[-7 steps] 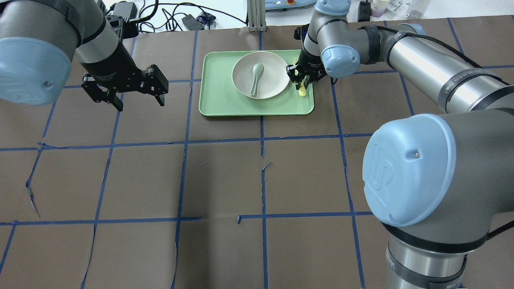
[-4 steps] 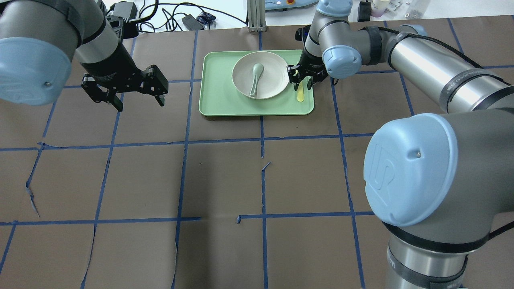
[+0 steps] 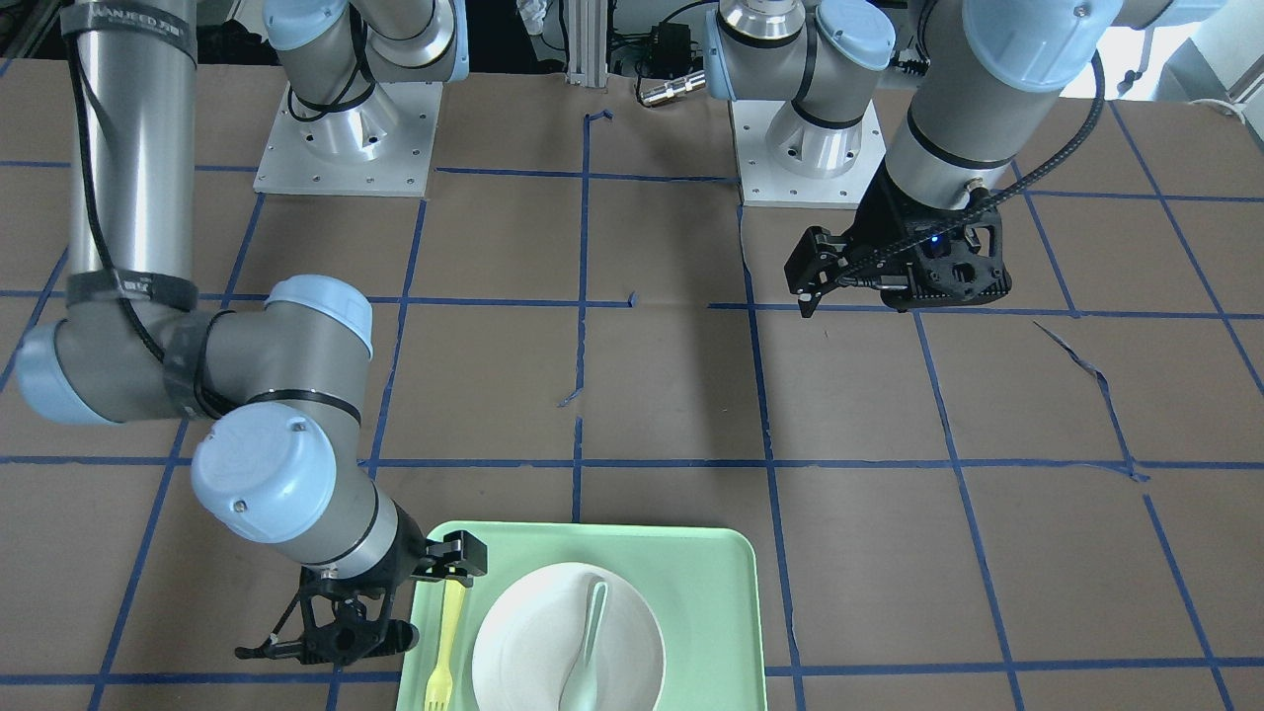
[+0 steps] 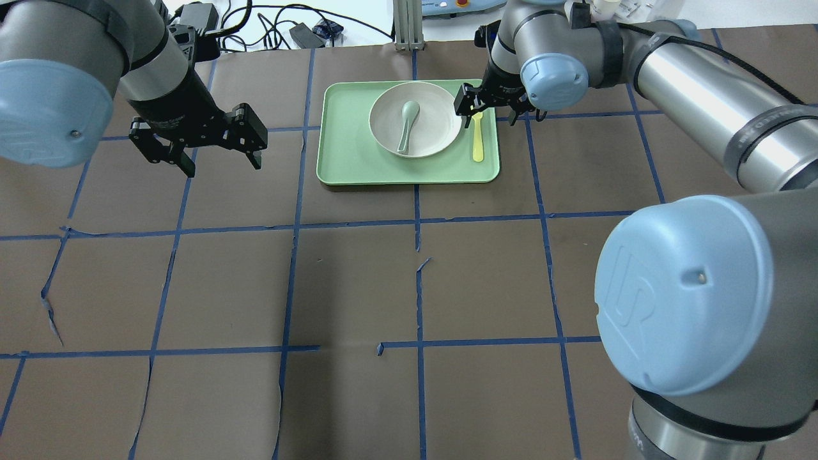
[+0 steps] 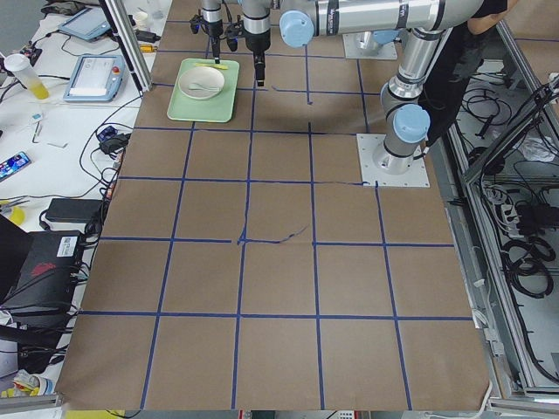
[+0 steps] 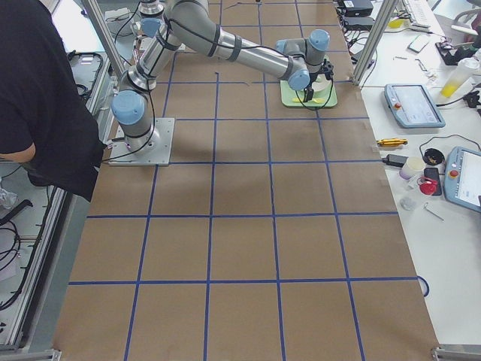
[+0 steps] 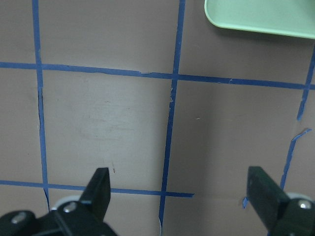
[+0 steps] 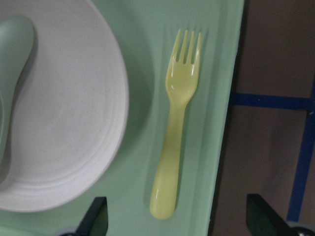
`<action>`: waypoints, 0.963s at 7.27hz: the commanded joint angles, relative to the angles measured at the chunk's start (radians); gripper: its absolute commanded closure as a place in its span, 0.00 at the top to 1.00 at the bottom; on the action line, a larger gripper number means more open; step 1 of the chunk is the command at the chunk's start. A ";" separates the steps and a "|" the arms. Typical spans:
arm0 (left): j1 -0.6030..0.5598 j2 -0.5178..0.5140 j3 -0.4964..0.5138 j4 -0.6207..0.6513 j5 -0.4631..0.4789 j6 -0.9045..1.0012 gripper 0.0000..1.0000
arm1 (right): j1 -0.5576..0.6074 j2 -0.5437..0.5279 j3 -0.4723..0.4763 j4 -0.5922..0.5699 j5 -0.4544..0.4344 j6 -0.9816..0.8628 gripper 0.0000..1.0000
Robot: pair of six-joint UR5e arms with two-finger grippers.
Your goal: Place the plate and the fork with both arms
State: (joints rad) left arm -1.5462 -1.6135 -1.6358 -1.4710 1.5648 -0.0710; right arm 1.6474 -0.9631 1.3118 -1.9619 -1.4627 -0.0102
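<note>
Black left pincer (image 4: 222, 165) hangs jaws apart, left of the tray (image 4: 348, 160). On it sits the plate (image 4: 438, 128), probably stiff, best gripped by its rim; beside it the fork (image 4: 477, 144), likely light and slippery, lies under the spread right pincer (image 4: 492, 110).

Overhead cam: behind robot, looks forward/down across worktop (image 4: 358, 281). Front cam: opposite side, faces the bases, steep down. Both share the green tray (image 4: 345, 163). Left/right end cams: high, far, look along the whole worktop. Left wrist cam: close above worktop, tray corner at top edge. Right wrist cam: very close over fork (image 8: 174, 142) and plate (image 8: 64, 113).
</note>
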 commanded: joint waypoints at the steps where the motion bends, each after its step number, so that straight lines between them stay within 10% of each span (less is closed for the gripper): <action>1: 0.000 0.006 0.001 0.000 -0.002 -0.001 1.00 | -0.037 -0.249 0.004 0.247 -0.053 -0.004 1.00; 7: 0.000 0.024 0.001 0.001 0.009 -0.001 1.00 | -0.072 -0.522 0.074 0.434 -0.148 0.058 1.00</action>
State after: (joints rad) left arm -1.5462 -1.5985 -1.6350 -1.4707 1.5702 -0.0721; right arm 1.5752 -1.4535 1.3471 -1.5273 -1.5715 0.0250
